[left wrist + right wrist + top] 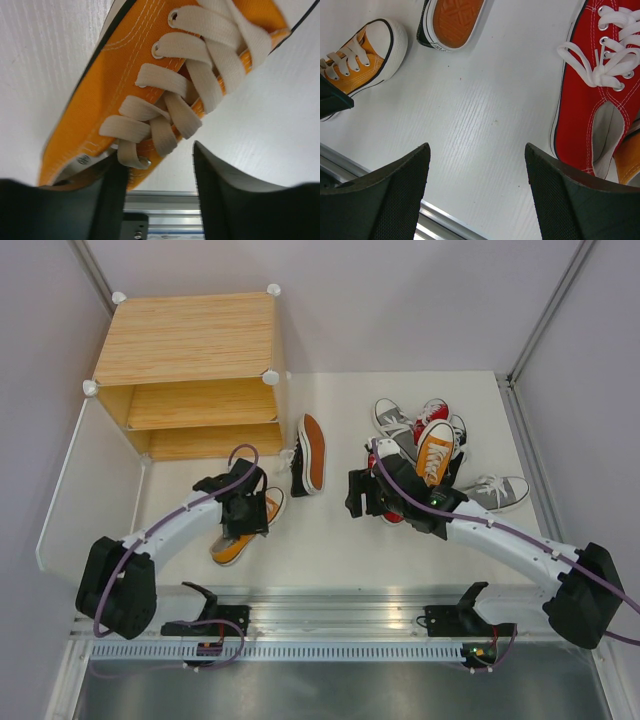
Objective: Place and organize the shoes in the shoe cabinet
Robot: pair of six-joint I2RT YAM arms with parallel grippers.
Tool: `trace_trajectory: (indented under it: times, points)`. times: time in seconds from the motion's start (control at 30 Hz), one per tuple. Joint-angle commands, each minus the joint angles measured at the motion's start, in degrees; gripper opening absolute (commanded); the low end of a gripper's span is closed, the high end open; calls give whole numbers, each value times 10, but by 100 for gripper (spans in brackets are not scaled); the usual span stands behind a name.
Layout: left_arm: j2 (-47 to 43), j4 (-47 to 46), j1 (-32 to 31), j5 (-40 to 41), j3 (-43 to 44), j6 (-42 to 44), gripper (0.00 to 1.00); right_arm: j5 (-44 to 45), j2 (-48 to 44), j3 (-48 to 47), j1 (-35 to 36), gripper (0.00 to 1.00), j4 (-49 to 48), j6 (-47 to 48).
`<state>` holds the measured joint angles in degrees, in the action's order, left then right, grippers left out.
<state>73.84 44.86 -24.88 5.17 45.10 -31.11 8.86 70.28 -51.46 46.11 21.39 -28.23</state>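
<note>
Our left gripper [157, 152] straddles the orange sneaker [125, 100], just near of the far-left shoe cabinet [190, 340]. Its fingers [225, 200] are parted, not gripping. Pinching laces alone could twist it loose. Our right gripper [477, 150] hangs open, empty.

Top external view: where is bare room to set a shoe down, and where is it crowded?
Bare: both shelves of the shoe cabinet, and the strip between the black shoe and the right gripper. Crowded: the shoe pile at right rear.

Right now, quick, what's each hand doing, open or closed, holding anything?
Left hand: open, straddling the orange shoe, not clamped.
Right hand: open, empty.
</note>
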Motion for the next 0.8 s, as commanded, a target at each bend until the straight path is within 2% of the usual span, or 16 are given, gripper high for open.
trace_trajectory:
  times: [0.0, 0.07, 0.1, 0.13, 0.3, 0.47, 0.53, 0.57, 0.6, 0.63, 0.67, 0.77]
  points:
    - [11, -49, -8, 24, -7, -23, 52, 1, 6, -6, -1, 81, -17, -1]
    - [-4, -52, -8, 58, 0, -47, 30, 2, 6, -8, -1, 81, -13, 1]
    - [-11, -57, -7, 67, 6, -56, 10, 3, 6, -9, -1, 81, -13, 2]
    - [-19, -61, -8, 75, 9, -69, 3, 4, 6, -10, -1, 81, -12, 3]
    - [-29, -72, 1, 128, 34, -109, 2, 7, 10, -21, -1, 80, -5, 9]
    - [30, -108, 33, 147, 44, -118, 2, 9, 10, -26, -1, 81, -2, 11]
    - [55, -117, 34, 153, 55, -106, 6, 8, 12, -25, -1, 81, -1, 11]
    - [65, -116, 35, 152, 60, -102, 14, 8, 13, -24, -1, 81, -2, 11]
    - [74, -116, 35, 144, 70, -92, 30, 7, 13, -24, -1, 81, -2, 11]
    - [73, -109, 34, 133, 73, -90, 37, 9, 12, -24, -1, 81, 1, 11]
    - [67, -105, 28, 116, 68, -89, 50, 8, 10, -23, -1, 81, 1, 11]
    - [19, -86, 11, 105, 35, -87, 58, 17, -2, -17, -1, 81, 3, 5]
